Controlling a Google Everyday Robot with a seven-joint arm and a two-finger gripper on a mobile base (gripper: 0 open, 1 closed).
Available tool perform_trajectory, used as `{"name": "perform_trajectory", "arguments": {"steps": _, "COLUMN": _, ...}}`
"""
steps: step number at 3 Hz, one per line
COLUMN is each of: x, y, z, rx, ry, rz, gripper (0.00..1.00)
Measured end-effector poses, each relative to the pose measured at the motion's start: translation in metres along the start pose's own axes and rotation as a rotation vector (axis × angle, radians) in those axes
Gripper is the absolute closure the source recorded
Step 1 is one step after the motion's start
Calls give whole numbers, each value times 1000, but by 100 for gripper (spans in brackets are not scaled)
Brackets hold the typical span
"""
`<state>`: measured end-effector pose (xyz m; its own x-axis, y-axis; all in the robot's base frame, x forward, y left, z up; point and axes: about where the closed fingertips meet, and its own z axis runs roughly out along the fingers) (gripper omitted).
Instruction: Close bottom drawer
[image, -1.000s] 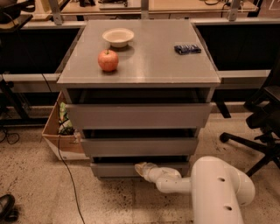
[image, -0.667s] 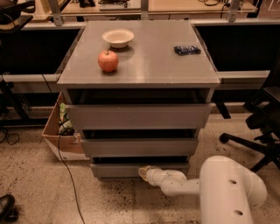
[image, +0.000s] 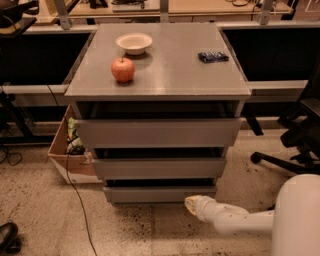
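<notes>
The bottom drawer (image: 160, 194) is the slimmest grey front, lowest in the grey cabinet (image: 158, 95). It stands slightly out under the middle front (image: 158, 168), with a dark gap above it. My gripper (image: 193, 205) is the pale tip of my white arm (image: 240, 221), low over the floor just in front of the drawer's right part. It looks close to the front; I cannot tell whether it touches.
A red apple (image: 123, 69), a white bowl (image: 134, 43) and a dark packet (image: 213, 56) lie on the cabinet top. A cardboard box (image: 70, 155) stands at the left, a chair base (image: 285, 160) at the right, and a cable (image: 75, 200) runs over the floor.
My gripper has moved right along the bottom drawer front and a little toward the camera. The arm's white body has shifted to the right.
</notes>
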<state>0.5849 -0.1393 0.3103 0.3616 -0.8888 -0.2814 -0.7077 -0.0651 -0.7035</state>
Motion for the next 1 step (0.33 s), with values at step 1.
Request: {"name": "perform_trajectory", "arguments": {"steps": 1, "x": -8, "y": -60, "z": -63, "rx": 131, "ry": 73, "rz": -108, "gripper": 100}}
